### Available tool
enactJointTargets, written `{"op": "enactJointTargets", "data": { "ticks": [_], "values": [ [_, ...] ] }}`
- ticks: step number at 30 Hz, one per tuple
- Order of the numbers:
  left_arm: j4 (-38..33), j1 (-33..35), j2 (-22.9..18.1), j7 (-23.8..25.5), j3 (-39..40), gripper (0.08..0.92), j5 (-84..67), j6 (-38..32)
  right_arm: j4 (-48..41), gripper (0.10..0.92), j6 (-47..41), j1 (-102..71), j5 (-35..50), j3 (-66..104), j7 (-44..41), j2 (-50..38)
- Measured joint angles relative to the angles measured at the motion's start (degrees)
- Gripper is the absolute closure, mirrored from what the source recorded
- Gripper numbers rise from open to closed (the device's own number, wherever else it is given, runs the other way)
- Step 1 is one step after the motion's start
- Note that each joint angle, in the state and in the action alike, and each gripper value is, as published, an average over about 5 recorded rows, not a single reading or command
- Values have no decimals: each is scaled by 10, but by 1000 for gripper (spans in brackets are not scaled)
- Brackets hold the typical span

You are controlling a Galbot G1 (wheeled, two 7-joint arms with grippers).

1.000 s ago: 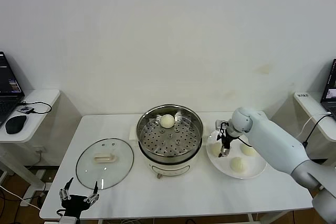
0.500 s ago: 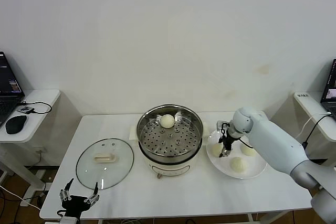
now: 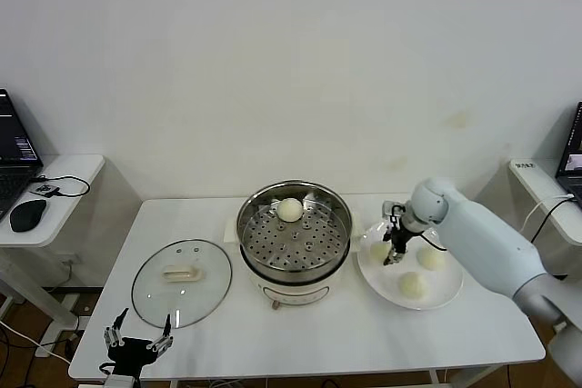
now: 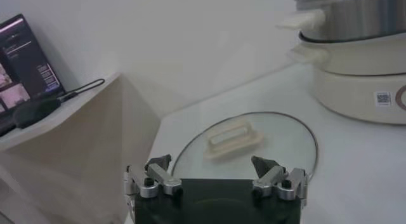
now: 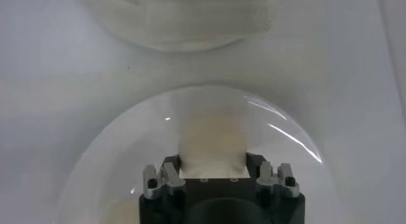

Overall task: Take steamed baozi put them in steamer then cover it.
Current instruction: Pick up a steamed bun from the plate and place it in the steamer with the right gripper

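Right gripper (image 5: 213, 171): closed around a cream-white round bun (image 5: 212, 143), lifted above the flat white plate (image 3: 450, 293).
Left gripper (image 4: 214, 178): parked with fingers spread, near the round glass lid (image 3: 181, 282).
Steamer: the shiny steel pot (image 3: 294, 229) holds one bun (image 3: 289, 210) on its tray.
Risk: the soft bun could be crushed or dropped; the pot rim could be clipped.
Room: most of the tray is free.

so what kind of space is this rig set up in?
Looks like a lab or office test bay, not a real kitchen: a bare white table against a blank wall, side desks with a laptop and mouse, and only a steamer, glass lid and plate laid out.
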Motion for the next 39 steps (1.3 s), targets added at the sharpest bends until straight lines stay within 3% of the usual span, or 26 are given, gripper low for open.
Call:
{"op": "enactJointTargets", "data": {
  "ticks": [15, 26, 39],
  "values": [
    [-10, 1, -1, 0, 3, 177, 0, 0, 91, 398, -44, 172, 128, -98, -37, -19],
    [-22, 5, 2, -2, -6, 177, -4, -2, 94, 397, -85, 255, 212, -175, -41, 73],
    [-24, -2, 2, -3, -11, 177, -9, -2, 32, 398, -93, 271, 227, -237, -40, 200]
  ]
}}
